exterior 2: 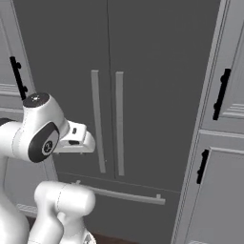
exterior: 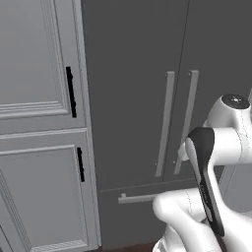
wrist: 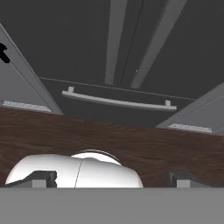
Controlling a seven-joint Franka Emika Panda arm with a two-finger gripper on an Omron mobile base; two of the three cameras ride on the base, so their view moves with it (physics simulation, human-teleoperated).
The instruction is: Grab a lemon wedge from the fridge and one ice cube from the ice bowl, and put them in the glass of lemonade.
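Fridge (exterior: 133,98): straight ahead, both doors shut, bar handles (exterior 2: 107,121) side by side. Claw (wrist: 112,178): short of fridge, spread wide, empty. Step: opening fridge. Next: reach a handle, pull.

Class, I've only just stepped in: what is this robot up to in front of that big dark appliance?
The robot arm is parked facing the fridge, whose two upper doors and lower drawer are all shut. Its pincer is open and holds nothing, looking down at the wooden floor in front of the drawer handle. The two long door handles are untouched. Pale panelled cabinets stand on either side. So the fetching of the lemon wedge has not yet begun.
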